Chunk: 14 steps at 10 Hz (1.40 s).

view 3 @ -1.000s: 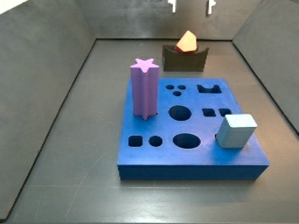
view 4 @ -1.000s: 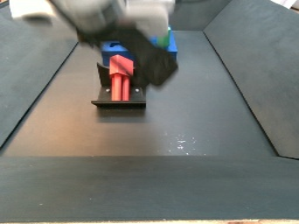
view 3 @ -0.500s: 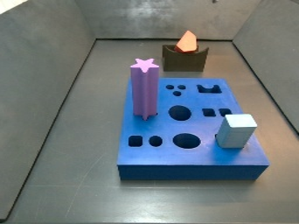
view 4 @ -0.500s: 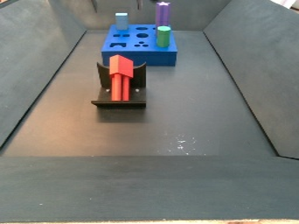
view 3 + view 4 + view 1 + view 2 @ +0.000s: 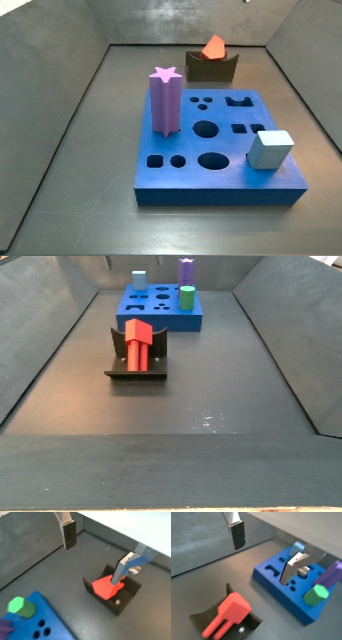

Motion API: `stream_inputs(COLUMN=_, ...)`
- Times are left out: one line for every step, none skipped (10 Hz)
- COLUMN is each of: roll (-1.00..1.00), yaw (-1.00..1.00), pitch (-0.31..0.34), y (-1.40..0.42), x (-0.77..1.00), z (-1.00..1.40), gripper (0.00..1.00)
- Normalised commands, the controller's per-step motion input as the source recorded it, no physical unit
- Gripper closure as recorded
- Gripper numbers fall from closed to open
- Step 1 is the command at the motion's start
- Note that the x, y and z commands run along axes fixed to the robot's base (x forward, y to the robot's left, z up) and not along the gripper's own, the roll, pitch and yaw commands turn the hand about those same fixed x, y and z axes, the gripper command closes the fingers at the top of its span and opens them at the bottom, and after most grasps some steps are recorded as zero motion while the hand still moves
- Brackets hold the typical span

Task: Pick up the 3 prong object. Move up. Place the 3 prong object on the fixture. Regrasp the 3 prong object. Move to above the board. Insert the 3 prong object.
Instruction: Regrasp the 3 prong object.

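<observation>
While claw (image 5: 97,547) hangs above floor with plates spread wide and nothing between them, it appears in both wrist views (image 5: 264,549); fingertips seen at top edge of a side view. 3 prong object (image 5: 138,338), red-orange, rests in fixture (image 5: 136,368), frame centre-left; same pair at upper centre in a side view (image 5: 214,46), fixture (image 5: 211,68) just behind board (image 5: 221,160). Board carries purple post (image 5: 164,100) and grey cube (image 5: 270,150). Green piece (image 5: 316,593) stands on board (image 5: 284,574) in a wrist view.

Purple star-topped post (image 5: 164,100), pale grey cube (image 5: 270,150), green hexagonal peg (image 5: 315,594)
</observation>
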Motion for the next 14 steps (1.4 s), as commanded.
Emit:
stream_inputs(roll=1.0, yaw=0.03, pitch=0.016, y=-0.02, x=-0.02, z=0.01, gripper=0.0)
stream_inputs(roll=1.0, yaw=0.03, pitch=0.012, y=-0.02, x=-0.02, z=0.01, gripper=0.0)
stream_inputs(roll=1.0, yaw=0.03, pitch=0.011, y=-0.02, x=-0.02, z=0.01, gripper=0.0)
stream_inputs(roll=1.0, yaw=0.03, pitch=0.012, y=-0.02, x=-0.02, z=0.01, gripper=0.0)
stream_inputs(roll=1.0, yaw=0.03, pitch=0.018, y=-0.02, x=-0.01, z=0.01, gripper=0.0)
stream_inputs(roll=1.0, yaw=0.03, pitch=0.021, y=-0.02, x=0.0, z=0.01, gripper=0.0)
stream_inputs(roll=1.0, yaw=0.04, pitch=0.029, y=-0.02, x=0.02, z=0.0, gripper=0.0)
stream_inputs(roll=1.0, yaw=0.04, pitch=0.036, y=-0.02, x=0.03, z=0.0, gripper=0.0)
stream_inputs(roll=1.0, yaw=0.04, pitch=0.047, y=-0.03, x=0.04, z=-0.01, gripper=0.0)
stream_inputs(roll=1.0, yaw=0.05, pitch=0.059, y=-0.03, x=0.06, z=-0.01, gripper=0.0)
stream_inputs(roll=1.0, yaw=0.06, pitch=0.08, y=-0.03, x=0.08, z=-0.01, gripper=0.0)
stream_inputs(roll=1.0, yaw=0.07, pitch=0.102, y=-0.03, x=0.09, z=-0.01, gripper=0.0)
stream_inputs(roll=1.0, yaw=0.08, pitch=0.129, y=-0.04, x=0.1, z=-0.02, gripper=0.0)
stream_inputs(roll=1.0, yaw=0.11, pitch=0.162, y=-0.04, x=0.1, z=-0.02, gripper=0.0)
